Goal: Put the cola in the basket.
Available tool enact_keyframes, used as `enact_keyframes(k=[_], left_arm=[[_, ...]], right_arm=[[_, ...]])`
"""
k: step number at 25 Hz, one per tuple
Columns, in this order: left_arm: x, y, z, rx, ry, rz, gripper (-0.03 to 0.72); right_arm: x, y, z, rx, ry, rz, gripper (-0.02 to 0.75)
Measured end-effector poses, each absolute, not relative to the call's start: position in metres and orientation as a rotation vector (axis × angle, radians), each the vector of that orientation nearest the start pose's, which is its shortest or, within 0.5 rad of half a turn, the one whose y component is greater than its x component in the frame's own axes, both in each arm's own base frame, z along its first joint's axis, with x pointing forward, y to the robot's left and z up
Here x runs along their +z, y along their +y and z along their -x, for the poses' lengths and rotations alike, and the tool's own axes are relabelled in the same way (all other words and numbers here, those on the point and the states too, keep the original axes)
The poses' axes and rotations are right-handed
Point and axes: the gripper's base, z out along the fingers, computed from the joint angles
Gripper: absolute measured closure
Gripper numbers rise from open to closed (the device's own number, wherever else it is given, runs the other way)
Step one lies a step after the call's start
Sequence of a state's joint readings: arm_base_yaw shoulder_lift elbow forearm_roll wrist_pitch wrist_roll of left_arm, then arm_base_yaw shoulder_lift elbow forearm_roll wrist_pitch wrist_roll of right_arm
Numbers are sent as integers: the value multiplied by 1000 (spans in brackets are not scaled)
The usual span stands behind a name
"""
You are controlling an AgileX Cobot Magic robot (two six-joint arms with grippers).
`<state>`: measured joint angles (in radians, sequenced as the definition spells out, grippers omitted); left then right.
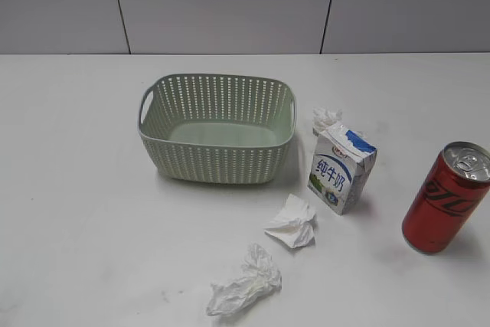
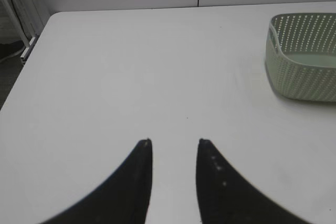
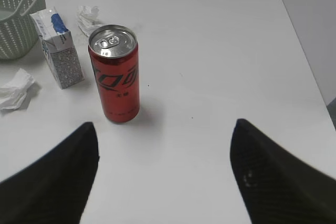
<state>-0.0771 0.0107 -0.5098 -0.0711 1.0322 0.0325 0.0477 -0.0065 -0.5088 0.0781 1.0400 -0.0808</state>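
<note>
Nothing done yet: cola stands upright on table, right of milk carton, well apart from empty basket. Right gripper jaws wide apart, short of can; left gripper jaws slightly apart, prob. idle.

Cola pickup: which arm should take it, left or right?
Right. The cola stands upright just ahead of the right gripper, whose fingers are spread wide. The left gripper faces bare table with only the basket in view.

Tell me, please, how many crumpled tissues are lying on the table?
3: one tissue behind the milk carton, one in front of the basket, left of the carton, and one nearest the camera. None seems hidden.
</note>
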Motion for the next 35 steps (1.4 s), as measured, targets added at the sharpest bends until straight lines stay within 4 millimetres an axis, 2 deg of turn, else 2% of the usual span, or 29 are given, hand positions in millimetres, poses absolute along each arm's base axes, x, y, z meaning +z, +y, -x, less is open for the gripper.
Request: enact_keyframes(k=[18, 23, 35], left_arm=[[283, -5, 4, -113, 2013, -113, 459], [283, -5, 4, -113, 2013, -113, 459], [283, -5, 4, -113, 2013, -113, 459]], right_arm=[[282, 6, 4, 72, 2017, 132, 148], [281, 7, -14, 76, 2131, 134, 148], [266, 10, -82, 89, 2556, 139, 148]])
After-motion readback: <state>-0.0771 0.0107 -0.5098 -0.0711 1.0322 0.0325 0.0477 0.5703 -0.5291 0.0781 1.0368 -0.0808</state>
